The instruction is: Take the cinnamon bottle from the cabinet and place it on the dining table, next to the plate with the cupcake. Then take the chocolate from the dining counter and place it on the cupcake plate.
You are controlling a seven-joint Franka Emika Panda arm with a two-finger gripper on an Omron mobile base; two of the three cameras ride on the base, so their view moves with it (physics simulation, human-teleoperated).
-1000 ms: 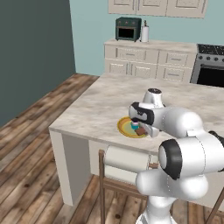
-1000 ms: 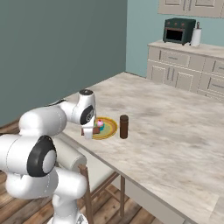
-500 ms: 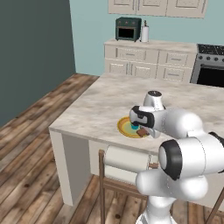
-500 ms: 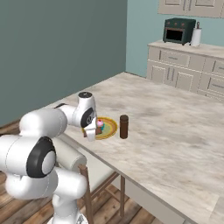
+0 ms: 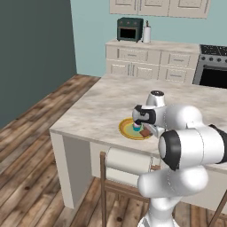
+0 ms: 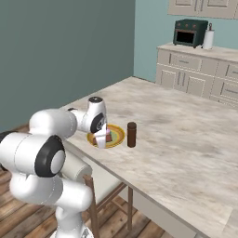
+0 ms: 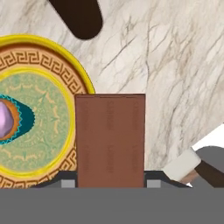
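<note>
The gripper (image 6: 101,141) stays clamped on the chocolate (image 7: 110,140) and has sunk lower than a second ago, the bar now overlapping the near rim of the plate (image 7: 52,65). The cupcake (image 7: 8,117) sits at the plate's centre. Just beyond stands the cinnamon bottle (image 6: 131,135) on the dining table (image 6: 186,135).

No text, brand, number or sign can be read anywhere. The plate (image 7: 48,61) carries a key-pattern border. The chocolate (image 7: 110,140) has faint embossed marks.
</note>
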